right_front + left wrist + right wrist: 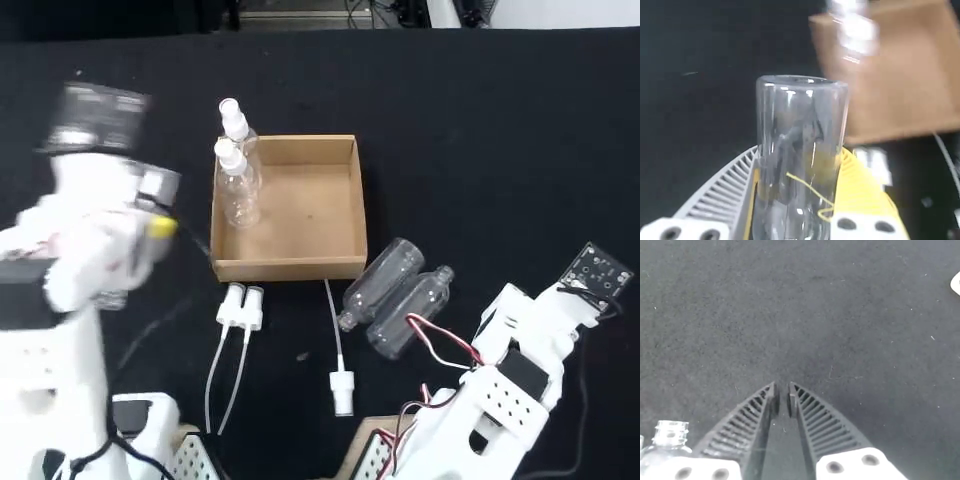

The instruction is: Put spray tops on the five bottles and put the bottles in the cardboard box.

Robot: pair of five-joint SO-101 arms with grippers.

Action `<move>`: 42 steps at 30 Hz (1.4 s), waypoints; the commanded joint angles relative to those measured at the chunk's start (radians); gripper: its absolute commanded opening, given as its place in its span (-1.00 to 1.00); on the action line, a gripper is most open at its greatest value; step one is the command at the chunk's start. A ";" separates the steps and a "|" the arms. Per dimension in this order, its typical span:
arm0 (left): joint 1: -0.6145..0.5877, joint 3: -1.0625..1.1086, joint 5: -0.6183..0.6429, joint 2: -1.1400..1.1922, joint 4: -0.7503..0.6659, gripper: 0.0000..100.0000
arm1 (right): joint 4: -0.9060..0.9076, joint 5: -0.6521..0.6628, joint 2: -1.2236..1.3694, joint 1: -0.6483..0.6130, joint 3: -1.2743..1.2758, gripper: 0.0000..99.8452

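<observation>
We see two capped bottles (238,185) upright at the open box's (310,215) left wall, two uncapped bottles (385,280) lying just beside its right front corner, three tops (241,305) before it, and a fifth bottle (797,130) clamped in the left gripper (799,170).

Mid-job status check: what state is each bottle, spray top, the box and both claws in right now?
Left claw: shut on clear bottle.
Right claw: shut, empty.
Capped bottles, two: upright in the cardboard box.
Uncapped bottles, two: lying beside the box, necks bare.
Spray tops, three: loose, lying in front of the box.
Cardboard box: open-topped, upright.
</observation>
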 commanded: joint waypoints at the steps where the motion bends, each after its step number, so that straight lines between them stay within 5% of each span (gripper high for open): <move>1: -0.217 -0.081 -0.011 0.014 0.021 -0.90 | -0.028 0.006 -0.028 -0.011 -0.008 -0.94; 5: -0.318 0.015 -0.005 0.121 -0.040 -0.89 | -0.025 0.028 -0.028 -0.083 -0.022 -0.94; 9: -0.460 0.131 -0.005 0.239 -0.172 -0.89 | 0.100 0.195 -0.028 -0.256 -0.122 -0.94; 17: -0.668 0.444 0.038 0.367 -0.466 -0.88 | 0.284 0.199 -0.021 -0.678 -0.383 -0.94; 23: -0.727 0.667 0.051 0.381 -0.643 -0.51 | 0.269 0.199 -0.022 -0.982 -0.344 -0.94; 29: -0.745 0.699 0.032 0.370 -0.667 -0.46 | 0.133 0.199 -0.027 -1.013 -0.147 -0.94; 39: -0.699 0.452 -0.245 0.365 -0.465 -0.46 | 0.112 0.199 -0.028 -1.013 -0.091 -0.94; 42: -0.699 0.354 -0.413 0.350 -0.443 -0.46 | 0.114 0.199 -0.028 -1.013 -0.091 -0.94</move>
